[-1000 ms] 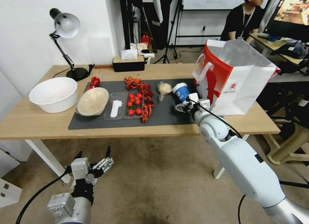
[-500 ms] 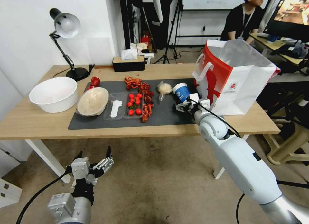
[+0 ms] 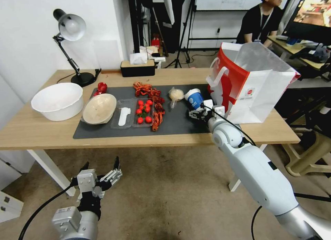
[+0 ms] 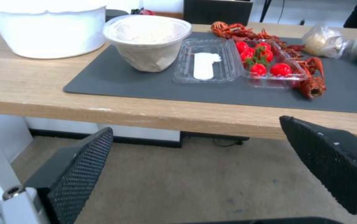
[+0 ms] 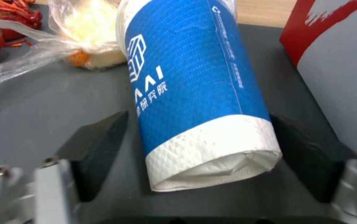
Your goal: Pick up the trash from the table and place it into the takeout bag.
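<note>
A blue-white paper cup (image 3: 194,98) lies tilted on the dark mat (image 3: 179,124), just left of the red and white takeout bag (image 3: 248,85). My right gripper (image 3: 197,113) is open, one finger on each side of the cup's (image 5: 195,93) base; one finger (image 5: 99,146) stands a little apart from it. A knotted plastic bag (image 3: 176,94) lies beside the cup. The beige paper bowl (image 3: 99,108), crushed red can (image 3: 101,87) and red crayfish shells (image 3: 151,95) sit further left. My left gripper (image 3: 100,171) hangs open below the table's (image 3: 34,129) front edge.
A clear tray of small tomatoes (image 3: 143,111) sits mid-mat. A large white bowl (image 3: 58,100) and a desk lamp (image 3: 70,30) stand at the table's left end, a tissue box (image 3: 138,66) at its back edge. A beige chair (image 3: 310,154) is beyond the right end.
My right gripper has edged slightly forward around the cup's base. The cup and the left arm have not moved.
</note>
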